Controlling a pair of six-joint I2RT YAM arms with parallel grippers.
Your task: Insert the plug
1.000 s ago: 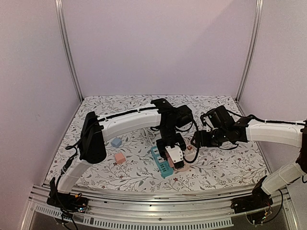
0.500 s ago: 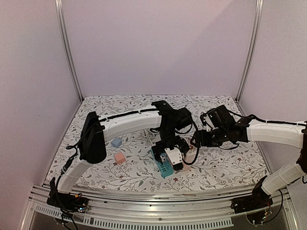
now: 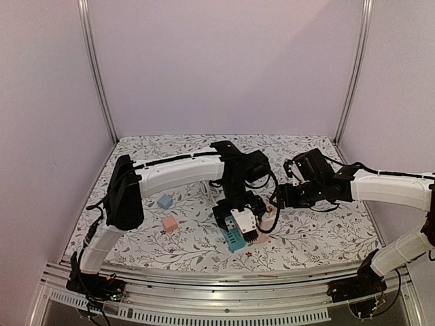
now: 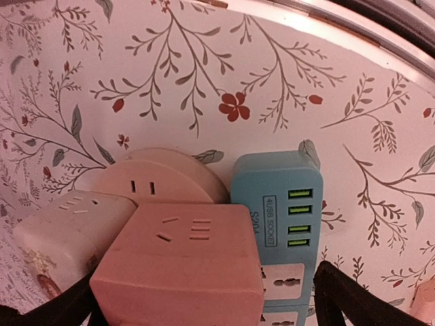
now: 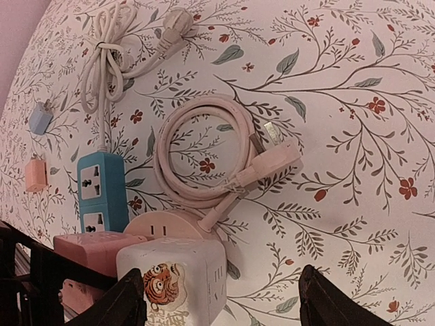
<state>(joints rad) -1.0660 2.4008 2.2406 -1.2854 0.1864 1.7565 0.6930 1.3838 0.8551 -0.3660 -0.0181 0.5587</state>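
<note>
Newly opened left end effector (image 3: pixel 246 232) overhangs "4USB SOCKET" strip (image 4: pixel 275 204).

you see a blue power strip (image 4: pixel 275 197) with green ports (image 4: pixel 299 219), a pink cube (image 4: pixel 180 268) at its nine o'clock, white floral-sprigged cloth (image 4: pixel 353 102) beneath.

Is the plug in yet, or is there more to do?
Nearly, it seems. Done: the pink cube adapter sits against the blue power strip, though I cannot tell if it is pushed fully in. In hand: nothing; the left gripper stands open around the adapter. Left: check the fit and pull away.
</note>
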